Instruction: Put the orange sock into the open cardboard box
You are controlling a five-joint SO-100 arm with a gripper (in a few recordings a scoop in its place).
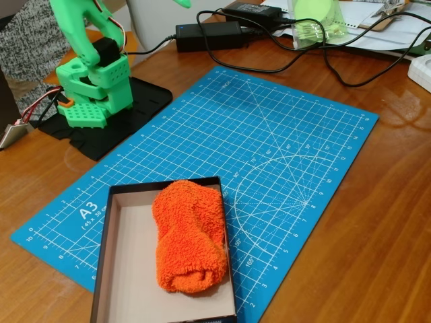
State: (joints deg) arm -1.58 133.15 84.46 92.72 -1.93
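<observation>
In the fixed view, the sock [188, 234] lay inside the box [128, 269], bunched into a fat roll along the box's right wall. Its upper end pressed into the far right corner and its folded lower end stopped short of the near wall. It appeared to ride slightly over the right rim, probably because the soft lump was dropped close to that side rather than centred. The left half of the box floor was bare, pale card. Judged from this, the task looked done: the sock rested on its own, with nothing holding it.

The box sat at the near left corner of a blue cutting mat [289, 148], its near end running out of the picture, so the near wall could not be fully seen. The mat lay on a wooden surface [377, 229].

The green arm [91, 67] stood well apart at the upper left on a black base plate [128, 124], folded upward, presumably pulled clear of the box. A green tip [180, 3] at the top edge may have been part of the end effector; whether it was open or closed could not be told.

Behind the mat were a black power brick [209, 35] with cables [303, 64] looping across the wood, a pale green translucent object [316, 20], and papers [377, 30]. None of these stood between arm and box; the mat between them was free of clutter.
</observation>
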